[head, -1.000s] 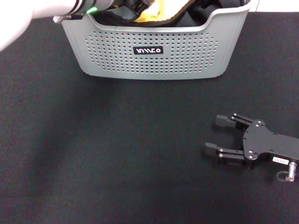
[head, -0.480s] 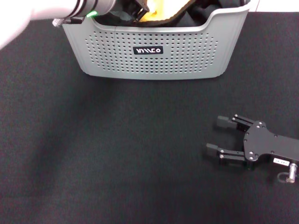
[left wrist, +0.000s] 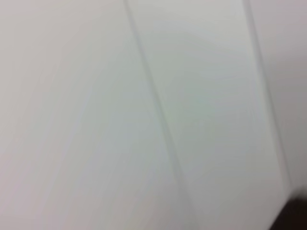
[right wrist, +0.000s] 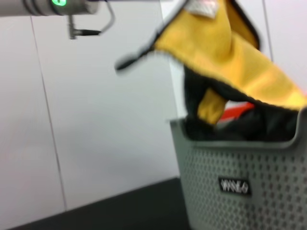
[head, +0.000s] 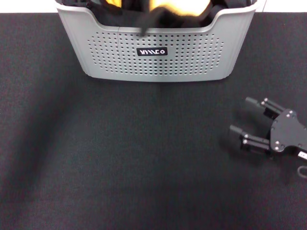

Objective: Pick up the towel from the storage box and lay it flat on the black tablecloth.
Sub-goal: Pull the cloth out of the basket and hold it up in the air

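Towel (right wrist: 225, 52) hangs lifted above the storage box (head: 158, 52) at twelve o'clock on the surface, its lower folds trailing inside the rim, which suggests it is being drawn clear by the left arm; that arm's jaws are shut on the towel. Toward four o'clock, the right gripper (head: 249, 122) hovers with jaws released over the black tablecloth (head: 120, 153), leaving the middle free for laying.

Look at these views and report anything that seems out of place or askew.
The towel hangs crumpled and half lifted above the storage box, its lower part trailing inside. The right end effector hovers open above the black tablecloth.
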You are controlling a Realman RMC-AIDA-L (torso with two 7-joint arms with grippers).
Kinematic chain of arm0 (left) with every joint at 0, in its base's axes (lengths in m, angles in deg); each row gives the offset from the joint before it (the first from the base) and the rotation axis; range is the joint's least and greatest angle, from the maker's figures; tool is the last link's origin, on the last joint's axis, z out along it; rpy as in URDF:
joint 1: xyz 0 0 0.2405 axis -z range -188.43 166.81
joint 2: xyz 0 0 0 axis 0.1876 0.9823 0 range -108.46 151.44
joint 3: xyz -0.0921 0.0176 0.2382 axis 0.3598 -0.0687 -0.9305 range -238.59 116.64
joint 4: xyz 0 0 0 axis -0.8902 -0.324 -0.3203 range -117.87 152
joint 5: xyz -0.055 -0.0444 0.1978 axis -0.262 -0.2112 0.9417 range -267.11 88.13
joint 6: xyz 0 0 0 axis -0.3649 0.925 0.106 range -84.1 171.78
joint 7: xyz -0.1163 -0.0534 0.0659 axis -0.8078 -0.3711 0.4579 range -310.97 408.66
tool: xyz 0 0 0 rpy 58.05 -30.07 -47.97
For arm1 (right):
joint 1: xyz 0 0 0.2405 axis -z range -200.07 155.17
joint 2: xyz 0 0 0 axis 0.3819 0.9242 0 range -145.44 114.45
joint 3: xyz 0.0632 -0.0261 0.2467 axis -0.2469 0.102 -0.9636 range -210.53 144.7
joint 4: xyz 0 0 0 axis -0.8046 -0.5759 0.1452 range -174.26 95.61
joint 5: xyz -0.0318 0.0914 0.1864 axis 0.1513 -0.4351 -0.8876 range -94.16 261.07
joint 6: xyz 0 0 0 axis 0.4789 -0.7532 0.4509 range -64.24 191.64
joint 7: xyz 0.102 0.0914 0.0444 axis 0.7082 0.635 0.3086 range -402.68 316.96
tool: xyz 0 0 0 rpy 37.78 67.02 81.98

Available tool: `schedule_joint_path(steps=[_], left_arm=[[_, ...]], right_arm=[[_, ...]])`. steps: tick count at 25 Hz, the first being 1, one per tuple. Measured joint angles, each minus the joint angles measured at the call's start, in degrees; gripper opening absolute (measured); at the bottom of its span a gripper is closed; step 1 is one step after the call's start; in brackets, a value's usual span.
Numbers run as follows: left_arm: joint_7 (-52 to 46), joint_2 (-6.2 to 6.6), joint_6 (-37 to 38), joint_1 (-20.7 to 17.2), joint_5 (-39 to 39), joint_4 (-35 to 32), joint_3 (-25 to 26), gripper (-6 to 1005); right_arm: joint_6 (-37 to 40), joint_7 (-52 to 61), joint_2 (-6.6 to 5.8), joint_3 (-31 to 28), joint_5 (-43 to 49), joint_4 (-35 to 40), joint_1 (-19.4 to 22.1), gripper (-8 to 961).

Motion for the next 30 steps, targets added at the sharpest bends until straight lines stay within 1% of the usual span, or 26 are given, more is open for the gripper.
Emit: schedule_joint_path(steps=[3,5,7,8,10,11,12,13,14,15,17,19,21,24,25,27,30], left_arm=[[10.02,0.01,3.69,-3.39,-19.81,-0.26,7.17,12],[15.48,0.06,10.08,-4.2,-30.56,1.29,13.36,12],[18.61,0.08,19.04,-3.52,-38.6,3.94,20.68,11],[19.19,0.11,23.23,-3.0,-41.45,5.35,24.39,11],[19.27,0.22,29.46,-1.91,-44.36,8.05,29.46,11],[19.37,0.67,34.14,-0.78,-45.39,10.6,32.86,11],[19.53,1.02,36.22,-0.28,-45.46,11.61,33.68,11],[19.79,1.59,39.36,0.55,-45.59,13.33,35.06,11],[20.53,3.33,45.31,2.0,-46.02,17.78,36.39,10],[20.68,3.72,46.24,2.29,-46.14,19.14,36.49,10],[21.13,5.02,49.08,3.09,-46.91,23.43,36.61,10],[22.4,5.99,51.52,3.43,-47.3,26.74,36.49,10],[24.63,7.39,54.79,3.88,-46.75,29.17,35.67,10],[28.16,9.9,59.71,5.22,-45.51,33.5,33.39,11],[29.35,10.44,60.6,5.43,-45.31,34.38,32.58,11],[31.74,11.26,61.77,5.63,-45.0,35.73,30.71,11],[33.24,11.35,61.91,5.65,-44.97,35.91,29.9,11]], right_arm=[[1.43,-1.7,-0.01,-0.1,-1.66,0.0,0.1,872],[2.89,-2.38,-0.03,-0.1,-2.26,0.0,-0.01,872],[4.38,-2.71,-0.12,-0.21,-2.59,0.14,-0.22,871],[5.24,-2.75,-0.21,-0.5,-2.83,0.25,-0.26,871],[6.89,-2.76,-0.28,-1.34,-2.86,0.5,-0.22,871],[7.7,-2.76,-0.33,-1.79,-2.86,0.59,-0.2,871],[8.42,-2.77,-0.39,-2.05,-2.86,0.64,-0.19,871],[9.27,-2.77,-0.49,-2.42,-2.86,0.67,-0.22,871],[9.75,-2.77,-0.53,-2.64,-2.86,0.68,-0.29,871],[10.62,-2.78,-0.57,-3.03,-2.86,0.69,-0.42,871],[12.39,-2.79,-0.66,-3.83,-2.86,0.71,-0.68,871],[14.16,-2.8,-0.68,-4.24,-2.87,0.84,-0.94,871],[16.21,-2.81,-0.69,-4.35,-2.88,1.18,-1.22,871],[17.45,-2.65,-0.7,-4.36,-2.87,1.46,-1.56,872],[17.74,-2.21,-0.71,-4.37,-2.86,1.52,-1.75,872],[17.78,-0.9,-0.73,-4.31,-2.78,1.58,-2.39,872],[17.5,1.27,-0.6,-3.9,-1.62,1.27,-4.4,871]])
